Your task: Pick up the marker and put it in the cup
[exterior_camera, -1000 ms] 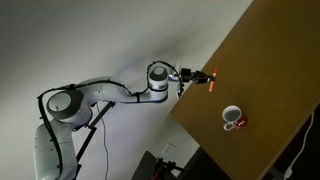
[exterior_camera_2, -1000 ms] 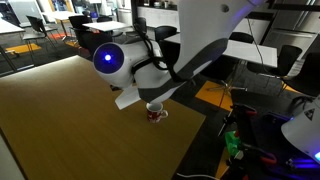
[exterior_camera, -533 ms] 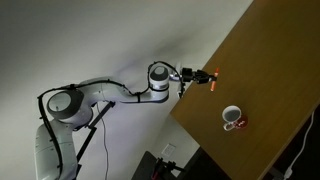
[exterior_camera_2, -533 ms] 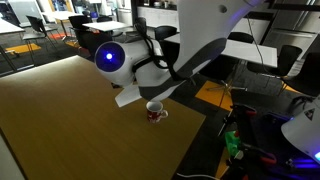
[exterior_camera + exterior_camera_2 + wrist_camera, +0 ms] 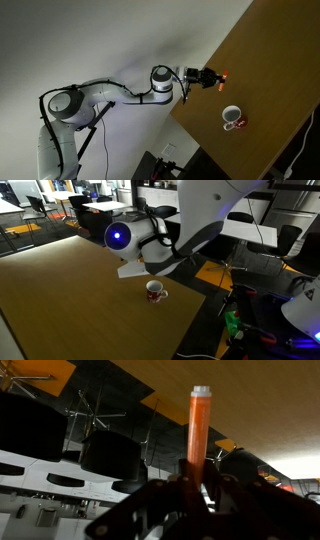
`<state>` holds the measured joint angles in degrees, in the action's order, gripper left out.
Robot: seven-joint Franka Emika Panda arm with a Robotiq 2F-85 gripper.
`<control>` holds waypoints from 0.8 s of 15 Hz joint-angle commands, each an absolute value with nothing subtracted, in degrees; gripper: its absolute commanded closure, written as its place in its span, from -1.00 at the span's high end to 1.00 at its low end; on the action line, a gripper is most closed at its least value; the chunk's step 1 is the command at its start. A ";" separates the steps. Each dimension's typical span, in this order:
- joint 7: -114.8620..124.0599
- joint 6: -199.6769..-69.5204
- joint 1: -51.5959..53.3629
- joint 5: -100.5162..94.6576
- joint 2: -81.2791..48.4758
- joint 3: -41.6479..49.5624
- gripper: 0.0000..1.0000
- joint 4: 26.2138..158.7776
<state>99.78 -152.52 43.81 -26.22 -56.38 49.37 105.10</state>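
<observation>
Jaws are clenched on the marker (image 5: pixel 198 422). In the wrist view the orange stick rises from between the dark fingers (image 5: pixel 232 472) of the gripper (image 5: pixel 196 482). Its pale end points to the top of the frame, where the brown table (image 5: pixel 250 390) fills the upper right.

In an exterior view the gripper (image 5: pixel 208 77) sits right of centre at the end of the arm (image 5: pixel 120 92), which reaches in from the lower left. The marker (image 5: pixel 225 75) shows as an orange spot at the gripper's tip, by the table's (image 5: pixel 270 70) upper-left edge; it is held clear of the surface. The cup (image 5: pixel 232 117) stands on the table, lower right of the marker and apart from it.

In an exterior view the cup (image 5: pixel 154 290) stands upright at centre on the table (image 5: pixel 60 300), below the arm (image 5: pixel 190 220); the gripper is hidden there.
</observation>
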 commanded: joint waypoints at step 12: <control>111.58 -144.71 47.32 -28.26 -56.88 50.57 -0.91 106.69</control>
